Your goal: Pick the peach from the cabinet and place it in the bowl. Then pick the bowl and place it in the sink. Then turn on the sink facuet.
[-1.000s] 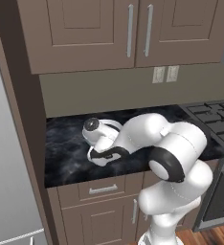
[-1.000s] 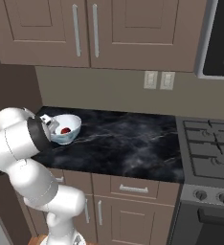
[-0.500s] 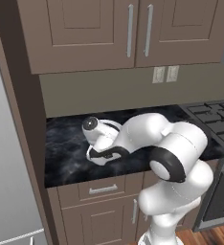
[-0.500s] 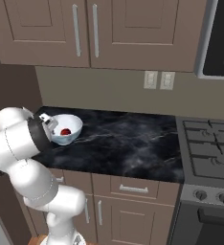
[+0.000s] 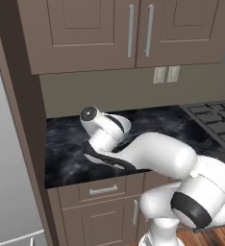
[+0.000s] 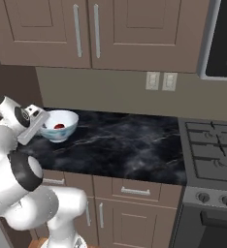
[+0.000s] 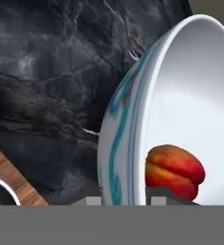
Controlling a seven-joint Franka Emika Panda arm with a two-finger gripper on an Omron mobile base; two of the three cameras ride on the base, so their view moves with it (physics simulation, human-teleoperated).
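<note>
In the left base view the arm folds forward over the black marbled worktop (image 5: 66, 144), and its wrist and forearm cover the bowl there; the cabinet (image 5: 81, 33) hangs shut above with its grey bar handle. In the right base view the bowl (image 6: 59, 126) is held just above the worktop's left end, just beside the hand, with the peach (image 6: 59, 126) lying inside as a small red spot; the gripper (image 6: 41, 127) meets the bowl's near rim. In the hand view the bowl's wall runs up between the two finger tips (image 7: 94, 201), one outside against the blue-streaked surface and one inside close to the peach, so the gripper is pinched on the rim. The sink lies somewhere off to the side. The grip looks narrow, on a thin, smooth, curved edge, so I judge the bowl may pivot or slip when lifted. A tilt could roll the peach out, and the inner finger sits near enough to nudge the fruit. A quick swing toward the sink would make both more likely.
</note>
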